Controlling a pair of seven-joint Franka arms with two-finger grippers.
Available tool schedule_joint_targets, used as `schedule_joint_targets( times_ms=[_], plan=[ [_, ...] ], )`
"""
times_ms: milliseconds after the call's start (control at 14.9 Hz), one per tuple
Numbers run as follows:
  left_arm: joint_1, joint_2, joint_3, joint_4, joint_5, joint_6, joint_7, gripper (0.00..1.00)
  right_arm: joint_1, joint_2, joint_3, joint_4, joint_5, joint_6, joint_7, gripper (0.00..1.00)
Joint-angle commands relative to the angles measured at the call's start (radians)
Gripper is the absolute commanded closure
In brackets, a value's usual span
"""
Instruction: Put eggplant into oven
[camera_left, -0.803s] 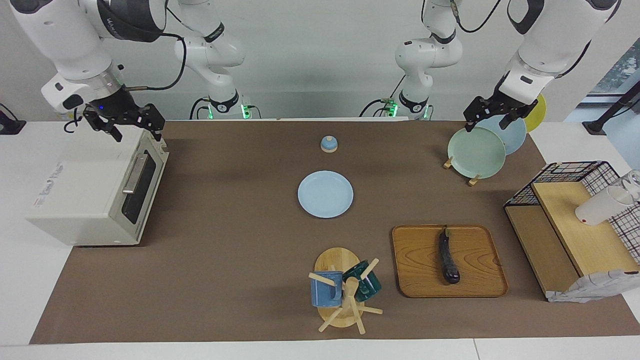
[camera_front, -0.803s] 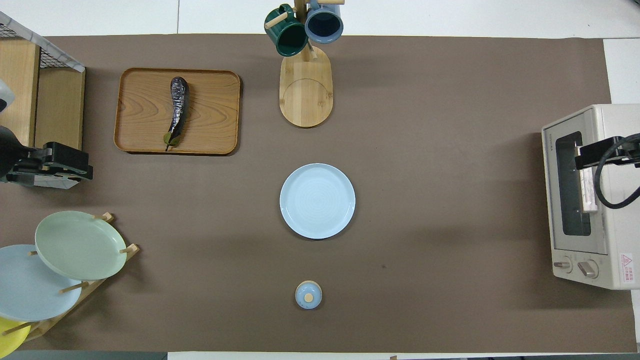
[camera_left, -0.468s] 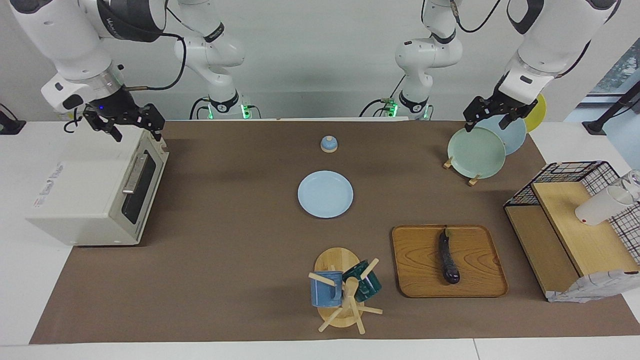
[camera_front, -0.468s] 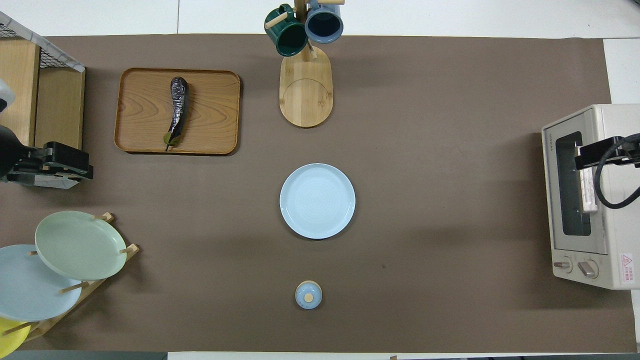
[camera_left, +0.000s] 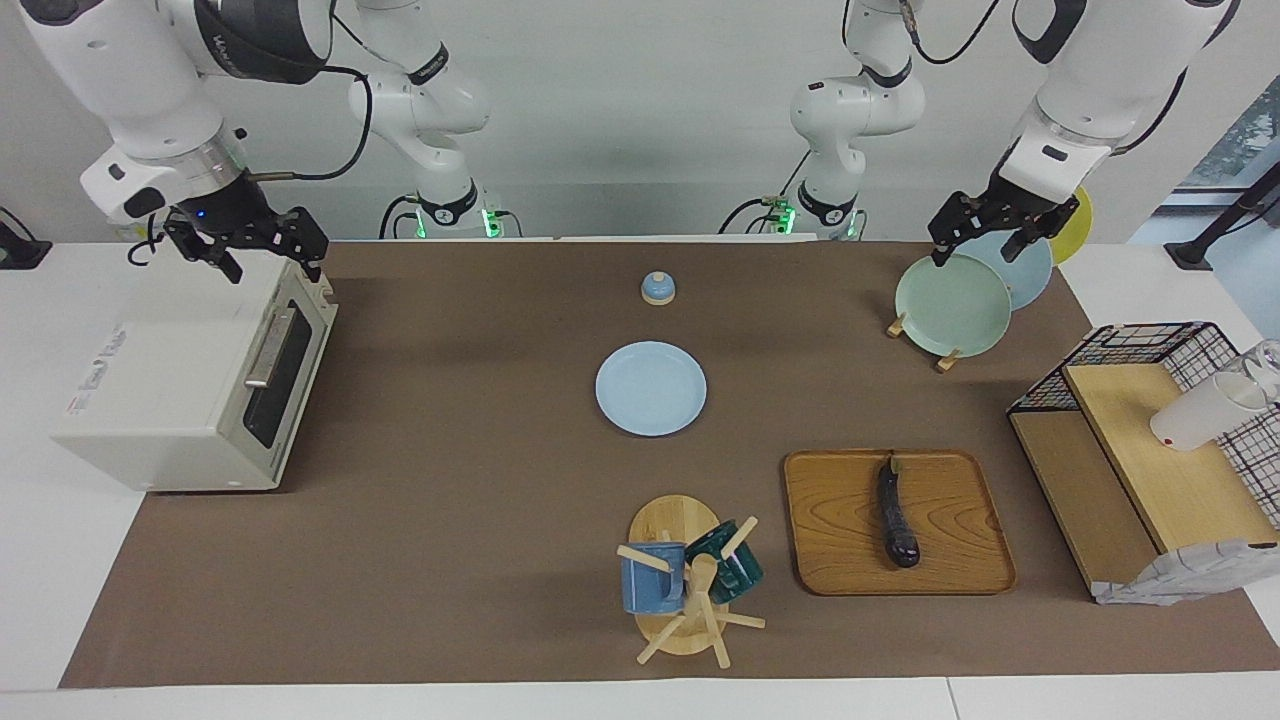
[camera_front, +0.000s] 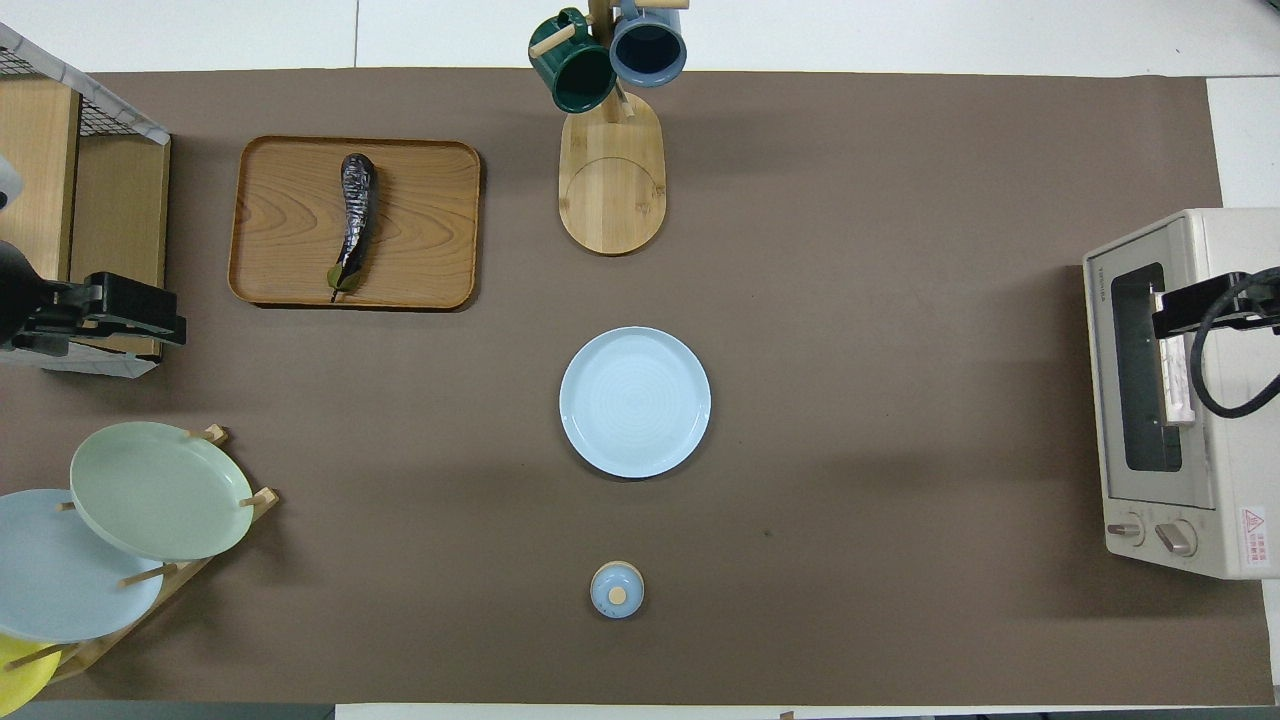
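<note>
Purple-black eggplant (camera_left: 896, 513) lies on your wooden tray (camera_left: 830, 540); oven (camera_left: 190, 375) door closed. Left end effector (camera_left: 990, 238) wide over plate rack (camera_left: 945, 358), right end effector (camera_left: 262, 255) wide over oven, both empty.

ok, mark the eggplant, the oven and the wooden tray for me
eggplant (camera_left: 896, 520), facing view, middle of its dark body
oven (camera_left: 265, 350), facing view, on the door's bar handle
wooden tray (camera_front: 420, 220), overhead view, bare wood beside the eggplant

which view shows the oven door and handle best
The facing view: the oven stands at an angle there, so its shut glass door and bar handle show in full. In the overhead view the door is seen steeply from above and the right gripper overlaps it.
</note>
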Motion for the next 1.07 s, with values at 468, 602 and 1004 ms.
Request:
schedule_joint_targets(
  times_ms=[468, 602, 1004],
  plan=[
    [-0.045, 0.408, 0.001, 0.22, 0.006, 0.126, 0.065, 0.0, -0.042, -0.09, 0.007, -0.201, -0.018, 0.152, -0.057, 1.0],
    [-0.045, 0.471, 0.001, 0.229, 0.02, 0.213, 0.093, 0.0, -0.053, -0.112, 0.006, -0.251, -0.021, 0.193, -0.051, 1.0],
    [-0.082, 0.674, 0.001, 0.255, 0.099, 0.43, 0.113, 0.0, -0.079, -0.15, 0.006, -0.407, -0.075, 0.33, 0.029, 1.0]
  ],
)
